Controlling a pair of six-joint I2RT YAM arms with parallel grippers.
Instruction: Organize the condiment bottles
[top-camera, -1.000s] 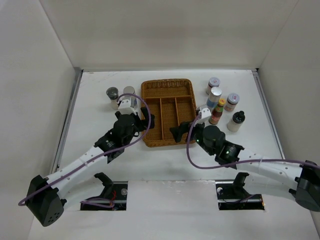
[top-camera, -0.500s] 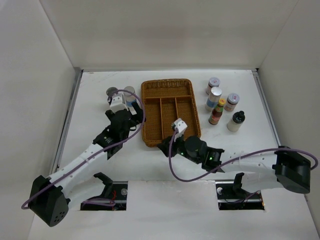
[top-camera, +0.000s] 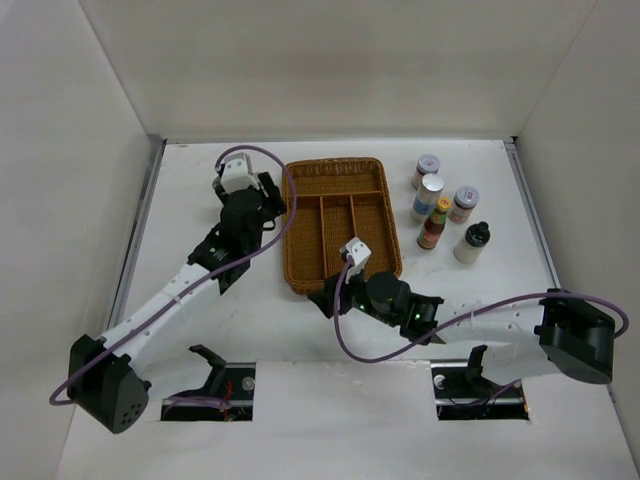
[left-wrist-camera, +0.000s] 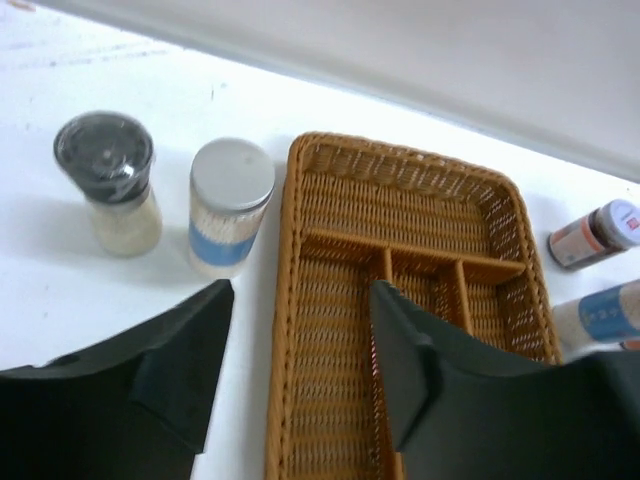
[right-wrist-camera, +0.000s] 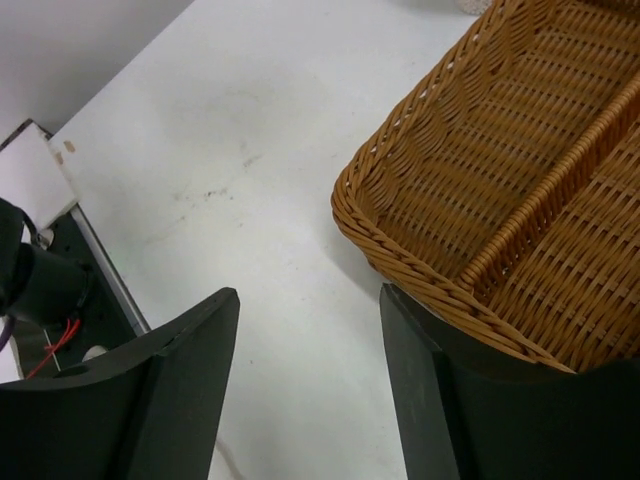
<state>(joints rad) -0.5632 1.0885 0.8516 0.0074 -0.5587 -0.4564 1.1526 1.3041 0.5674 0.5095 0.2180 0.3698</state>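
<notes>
Wicker tray (top-camera: 335, 163) sits mid-counter, brown, rectangular, skewed slightly off square. One cross compartment at the far end, three long lanes running toward the near end. Near-left corner shows close up in the right wrist view (right-wrist-camera: 400, 235), weave rim intact. Counter (top-camera: 270, 330) is white, with faint dark scuffs near that corner (right-wrist-camera: 215, 190). Grey rail (top-camera: 140, 230) runs along the counter's left edge. White wall panels (top-camera: 330, 70) on three sides. Two rectangular cut-outs at the near edge, left (top-camera: 215, 385) and right (top-camera: 480, 392).
</notes>
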